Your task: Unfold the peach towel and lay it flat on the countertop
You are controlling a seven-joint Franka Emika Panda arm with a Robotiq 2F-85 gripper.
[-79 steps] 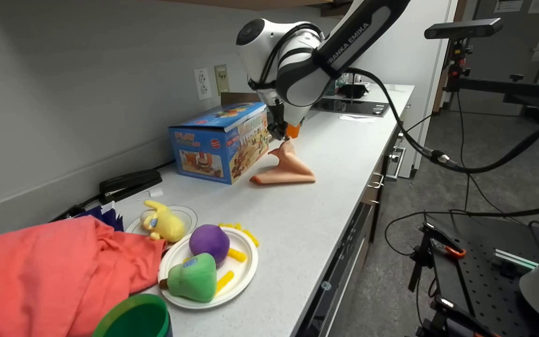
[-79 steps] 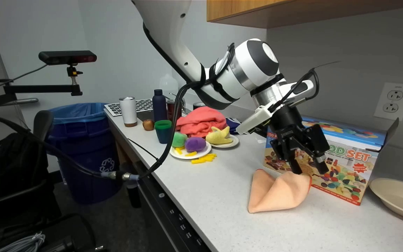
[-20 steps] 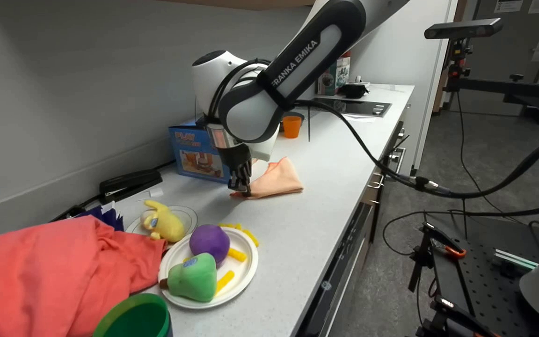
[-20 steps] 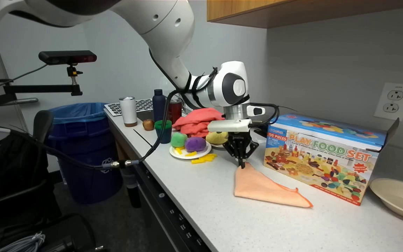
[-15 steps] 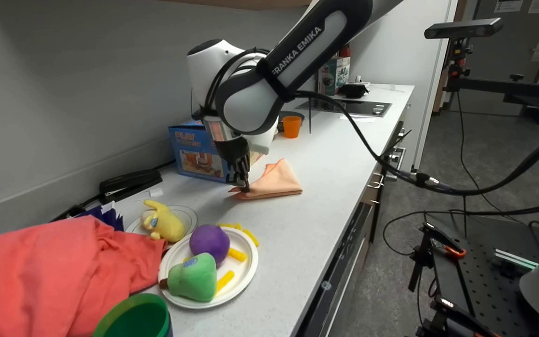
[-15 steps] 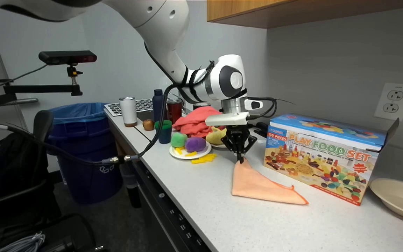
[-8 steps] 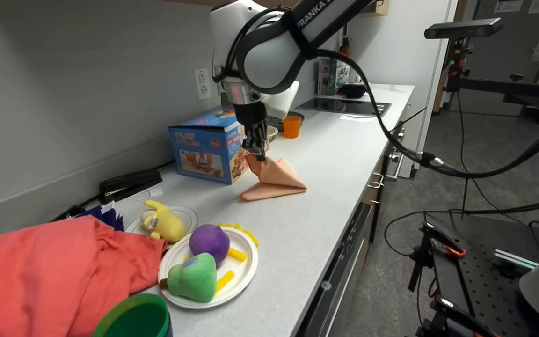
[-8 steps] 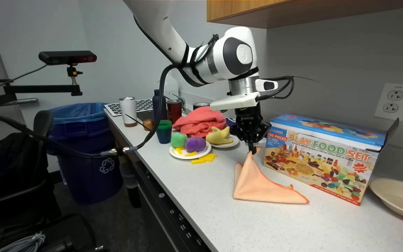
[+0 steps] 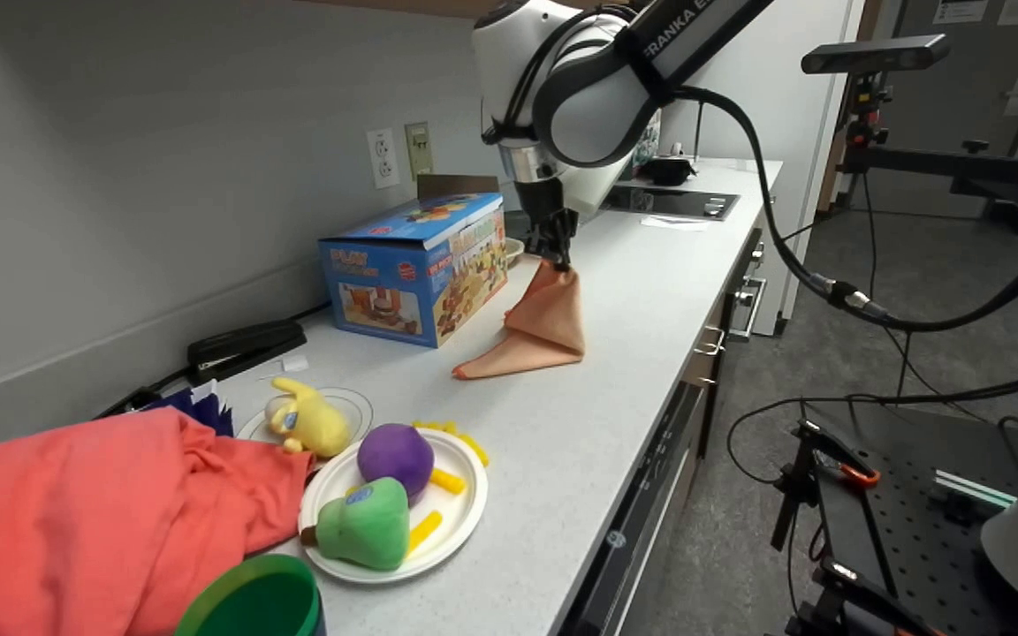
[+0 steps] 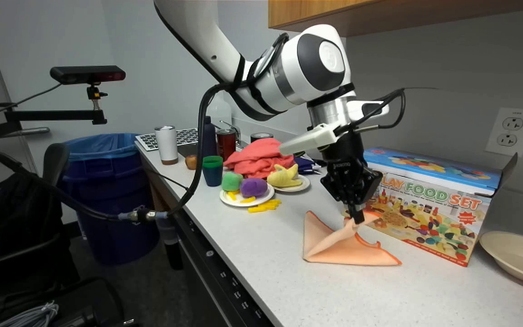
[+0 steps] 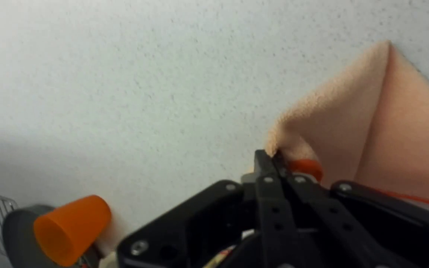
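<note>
The peach towel (image 9: 551,322) rests partly on the light countertop (image 9: 562,433), with one corner lifted. My gripper (image 10: 357,219), tilted a little, is shut on that raised part. In the wrist view the towel (image 11: 404,145) runs from the fingertips to the right, a fold crossing it and an orange hem curling beside the fingers (image 11: 263,160). The lower part of the towel (image 10: 352,255) lies against the counter in a rough triangle, an upturned corner at its left. Part of its far side is hidden behind the gripper.
The blue play-food box (image 10: 425,209) stands close behind the towel. A white plate (image 9: 465,521) with plush food, a yellow plush (image 9: 315,424) and a coral-red cloth heap (image 9: 102,521) lie further along. A beige bowl (image 10: 520,256) and an orange cup (image 11: 84,219) stand beyond the box.
Over the last second my gripper has lifted the towel's corner and carried it rightward in both exterior views, across the rest of the towel. Several seconds ago it stood open above it.
</note>
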